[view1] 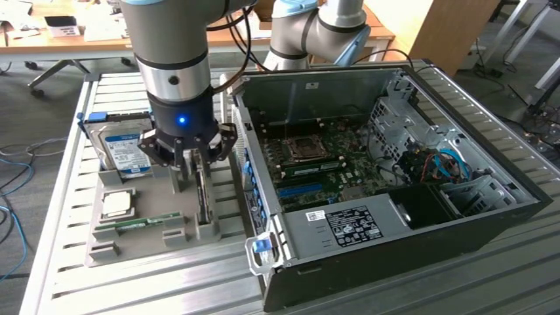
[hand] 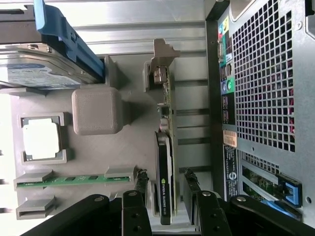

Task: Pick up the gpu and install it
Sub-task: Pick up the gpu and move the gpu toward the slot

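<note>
In the exterior view, the gpu [view1: 204, 203] is seen standing on edge in a slot of the grey holder [view1: 149, 246]. It sits along the holder's edge nearest the open computer case [view1: 490, 216], on the table [view1: 105, 289]. The pincer [view1: 197, 172] is poised over it, 1 finger on each side. Inside the case, the blue slots [view1: 302, 190] are bare, so nothing is installed.

In the wrist view, the gpu [hand: 165, 182] is shown between the 2 fingers [hand: 139, 189], which are held apart with a gap on either side (no contact can be made out). The work is judged to be at the approach stage: the grasp, the lift and the seating in the case are all left to be done.
</note>
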You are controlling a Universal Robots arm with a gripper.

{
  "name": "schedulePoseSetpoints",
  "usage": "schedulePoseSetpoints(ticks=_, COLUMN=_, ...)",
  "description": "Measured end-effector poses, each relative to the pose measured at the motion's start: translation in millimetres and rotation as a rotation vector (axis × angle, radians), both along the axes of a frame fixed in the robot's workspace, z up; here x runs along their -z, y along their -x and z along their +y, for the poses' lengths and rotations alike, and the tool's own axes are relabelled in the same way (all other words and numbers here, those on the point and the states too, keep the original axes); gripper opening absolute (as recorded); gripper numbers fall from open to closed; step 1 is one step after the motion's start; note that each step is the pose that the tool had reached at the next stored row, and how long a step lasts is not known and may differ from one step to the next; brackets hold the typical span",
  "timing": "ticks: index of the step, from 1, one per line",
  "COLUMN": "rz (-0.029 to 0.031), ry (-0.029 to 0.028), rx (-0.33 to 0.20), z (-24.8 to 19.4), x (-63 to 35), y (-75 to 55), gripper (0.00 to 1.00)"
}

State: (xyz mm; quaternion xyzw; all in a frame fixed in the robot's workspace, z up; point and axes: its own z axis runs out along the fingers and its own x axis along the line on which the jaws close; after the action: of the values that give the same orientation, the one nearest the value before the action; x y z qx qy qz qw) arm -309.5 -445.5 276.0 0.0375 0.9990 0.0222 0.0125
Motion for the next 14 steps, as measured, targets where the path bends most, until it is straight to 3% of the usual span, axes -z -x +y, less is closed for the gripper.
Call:
schedulePoseSetpoints(ticks=9, rz=-0.0001, ry=-0.0001, rx=0.0, z=0.0, x=13.3, y=-0.4, gripper=0.43)
schedulePoseSetpoints(ticks=14, rz=-0.0002, ry=-0.0002, rx=0.0, z=-0.1, x=13.9, y=-1.0, gripper=0.43)
